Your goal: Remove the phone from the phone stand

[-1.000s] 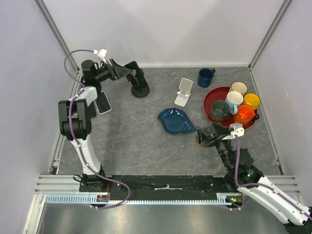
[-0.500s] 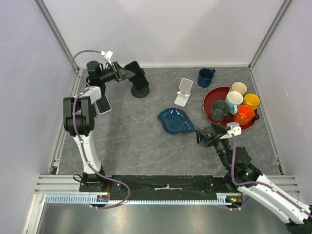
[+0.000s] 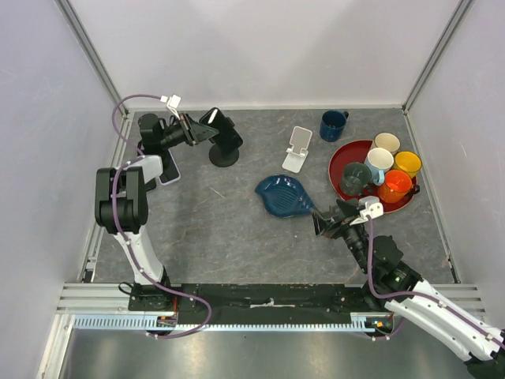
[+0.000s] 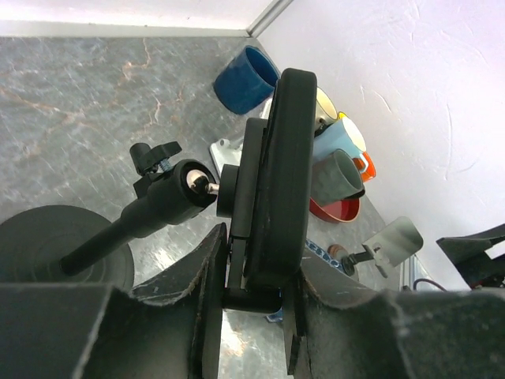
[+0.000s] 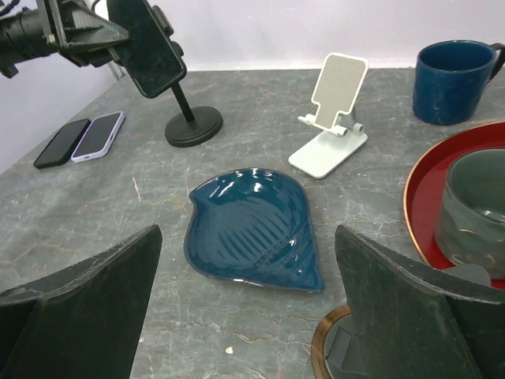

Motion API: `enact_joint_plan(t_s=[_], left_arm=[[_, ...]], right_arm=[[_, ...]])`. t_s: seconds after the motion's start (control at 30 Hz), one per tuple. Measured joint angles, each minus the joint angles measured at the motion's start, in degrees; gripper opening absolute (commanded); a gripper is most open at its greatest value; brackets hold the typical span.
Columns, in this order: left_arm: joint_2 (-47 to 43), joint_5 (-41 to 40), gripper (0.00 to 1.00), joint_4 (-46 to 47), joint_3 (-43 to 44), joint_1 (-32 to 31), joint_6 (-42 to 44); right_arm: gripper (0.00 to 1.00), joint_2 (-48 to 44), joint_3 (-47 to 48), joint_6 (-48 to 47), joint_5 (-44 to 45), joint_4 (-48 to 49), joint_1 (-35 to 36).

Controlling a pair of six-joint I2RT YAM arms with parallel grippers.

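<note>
The black phone (image 3: pixel 211 119) sits in the clamp of a black phone stand (image 3: pixel 224 155) with a round base, at the back left. My left gripper (image 3: pixel 200 129) reaches it from the left. In the left wrist view the fingers (image 4: pixel 207 268) press the phone (image 4: pixel 286 158) and its cradle from both sides, so my left gripper (image 4: pixel 252 264) is shut on them. The right wrist view shows the phone (image 5: pixel 150 47) tilted on its stand (image 5: pixel 193 126). My right gripper (image 3: pixel 319 223) hovers open near the blue dish, and in its own view my right gripper (image 5: pixel 246 237) holds nothing.
A white folding stand (image 3: pixel 297 150) and a blue leaf-shaped dish (image 3: pixel 286 196) lie mid-table. A navy mug (image 3: pixel 332 125) stands at the back. A red tray (image 3: pixel 339 155) with several mugs is on the right. Two phones (image 3: pixel 167 167) lie flat at the left edge.
My left gripper has closed around the phone in its clamp. The stand's base has shifted slightly nearer and to the left. My right arm has drifted a little left.
</note>
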Motion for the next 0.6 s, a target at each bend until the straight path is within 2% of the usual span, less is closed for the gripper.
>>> enact_joint_plan(t_s=[0.17,0.27,0.43,0.6], left_arm=[[-7.98,-4.61,0.02,-1.90,-8.46,-1.03,-0.02],[-13.88,-9.03,0.02,-6.99,-12.24,-3.06,0.50],[-25.92,-18.51,0.02,-19.41,-17.77,-10.12,3.52],[-37.75,-26.34,0.02,-25.05,-26.14,-16.52,4.44]], right_arm=[[0.97,4.35,1.97,-0.83,-4.00,-0.66,0.00],[0.97,7.43,4.42,-0.94,-7.45,-1.05,0.00],[0.97,11.63,8.04,-0.46,-13.94,-2.58,0.00],[0.98,15.54,11.19,1.03,-21.05,-4.59,0.00]])
